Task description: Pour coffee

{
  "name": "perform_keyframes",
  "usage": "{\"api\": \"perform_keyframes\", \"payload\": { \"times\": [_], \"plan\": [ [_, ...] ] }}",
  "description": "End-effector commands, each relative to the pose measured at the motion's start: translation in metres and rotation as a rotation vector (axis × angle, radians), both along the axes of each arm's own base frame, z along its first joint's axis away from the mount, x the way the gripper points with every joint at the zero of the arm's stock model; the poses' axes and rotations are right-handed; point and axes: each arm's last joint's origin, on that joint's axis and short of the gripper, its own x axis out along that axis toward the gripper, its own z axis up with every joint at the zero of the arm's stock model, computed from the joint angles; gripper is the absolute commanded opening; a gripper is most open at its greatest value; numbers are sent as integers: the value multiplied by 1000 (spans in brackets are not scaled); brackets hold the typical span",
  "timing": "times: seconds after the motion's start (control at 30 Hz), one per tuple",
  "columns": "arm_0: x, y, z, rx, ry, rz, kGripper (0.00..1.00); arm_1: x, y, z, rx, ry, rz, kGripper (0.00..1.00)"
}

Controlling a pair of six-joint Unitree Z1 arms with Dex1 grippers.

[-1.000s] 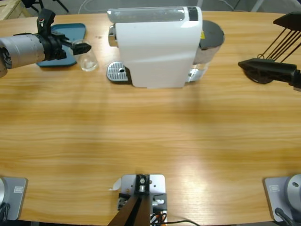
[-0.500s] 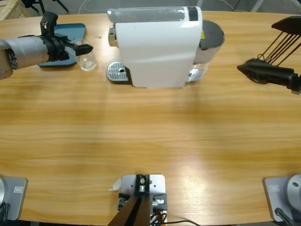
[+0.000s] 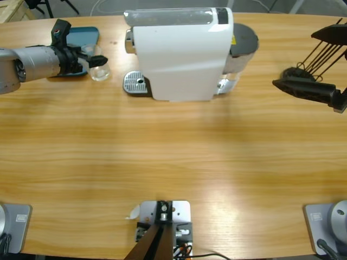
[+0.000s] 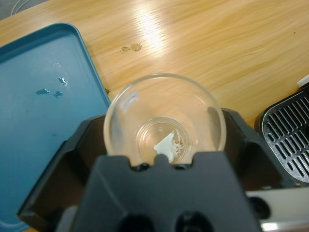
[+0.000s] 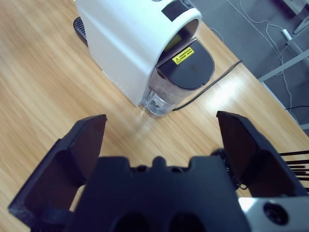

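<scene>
The left pincer (image 4: 164, 145) was clamped around a clear glass (image 3: 99, 66), holding it upright just off the blue tray (image 3: 87, 36), probably so coffee could be poured into it. The drip grate (image 3: 135, 83) of the white coffee machine (image 3: 181, 54) was nearby. The right pincer (image 5: 159, 140) sat wide apart and empty beside a black wire rack (image 3: 325, 46) on the counter (image 3: 173, 157), likely just parked out of the way.

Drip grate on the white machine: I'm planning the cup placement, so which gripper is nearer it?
Left. The left gripper holds the glass cup just beside the drip grate; the right gripper is beyond the machine.
</scene>
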Motion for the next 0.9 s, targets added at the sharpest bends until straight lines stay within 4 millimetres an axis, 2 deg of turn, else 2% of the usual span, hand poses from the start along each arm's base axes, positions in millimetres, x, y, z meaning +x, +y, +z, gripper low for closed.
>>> {"api": "perform_keyframes", "payload": {
  "times": [0.03, 0.07, 0.13, 0.17, 0.2, 0.27, 0.43, 0.6, 0.9],
  "plan": [
    [-13, 7, 6, -29, 4, -45, 255, 3, 1, -13, -1, 26, -9, 1000],
    [-17, 8, 12, -28, -16, -61, 252, 3, 1, -15, 0, 27, -9, 1000],
    [-24, 9, 27, -39, -59, -94, 95, 3, 0, -15, -2, 25, -10, 1000],
    [-27, 9, 34, -50, -79, -107, 83, 2, -1, -16, -2, 26, -9, 1000],
    [-31, 8, 42, -61, -100, -119, 11, 1, -1, -16, -2, 26, -7, 1000],
    [-38, 2, 49, -75, -118, -150, 0, 0, -3, -16, 0, 25, -5, 1000],
    [-48, -26, 35, -67, -69, -242, 0, -8, -13, -13, 11, 14, -8, 1000],
    [-50, -33, 9, -30, 11, -260, 0, -23, -29, -16, 10, 16, -14, 1000],
    [-47, -53, 7, -63, 29, -300, 0, -25, -31, -25, -2, 36, -14, 1000]
  ]
}}
